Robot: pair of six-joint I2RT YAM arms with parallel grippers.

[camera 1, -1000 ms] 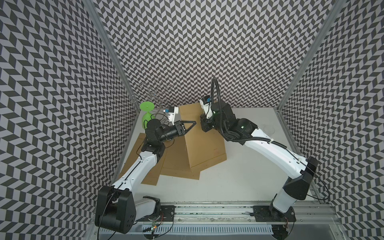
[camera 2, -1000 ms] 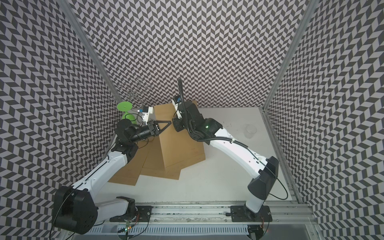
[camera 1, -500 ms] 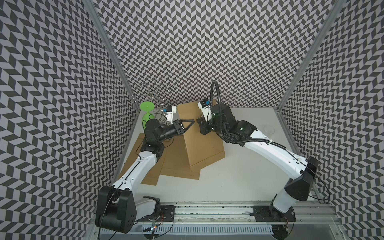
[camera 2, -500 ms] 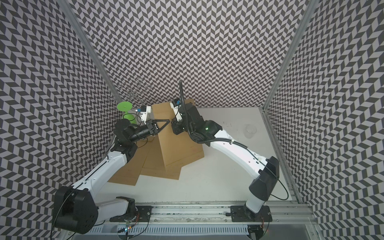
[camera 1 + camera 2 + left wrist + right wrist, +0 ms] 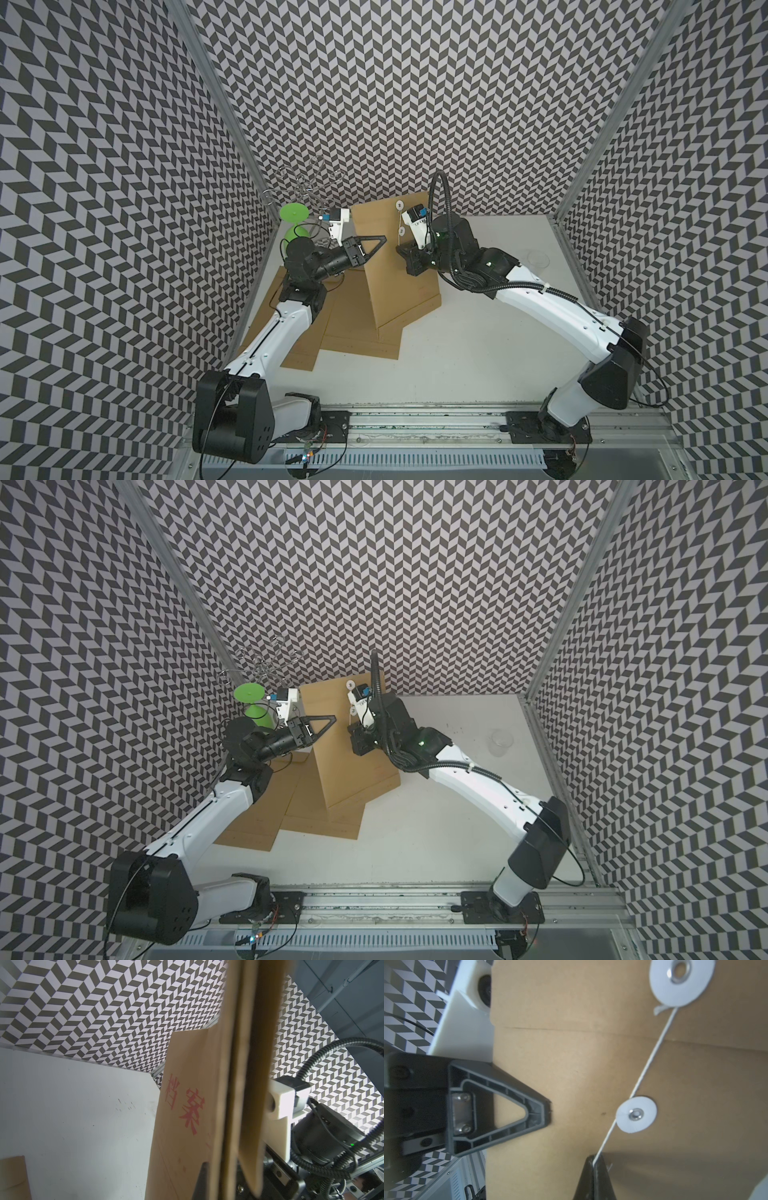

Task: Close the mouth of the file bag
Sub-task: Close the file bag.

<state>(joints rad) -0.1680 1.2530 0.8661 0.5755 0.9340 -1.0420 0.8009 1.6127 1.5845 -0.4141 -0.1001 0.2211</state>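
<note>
A brown kraft file bag (image 5: 395, 270) (image 5: 345, 758) stands upright on its edge over the table. My left gripper (image 5: 384, 238) (image 5: 333, 717) is shut on the bag's near edge; the left wrist view shows that edge (image 5: 230, 1084) running between the jaws. The flap carries an upper white disc (image 5: 681, 980), and a lower disc (image 5: 636, 1114) sits on the body. From the upper disc a white string (image 5: 652, 1059) runs taut past the lower disc into my right gripper (image 5: 593, 1164) (image 5: 401, 248), which is shut on it.
Other brown file bags (image 5: 357, 332) lie flat and overlapping under the standing one. A green goblet (image 5: 294, 222) and a wire rack (image 5: 305, 189) stand at the back left corner. A clear cup (image 5: 538, 259) sits at the right near the wall.
My right gripper has drifted slightly down with the string. The left gripper holds the bag in about the same place.
</note>
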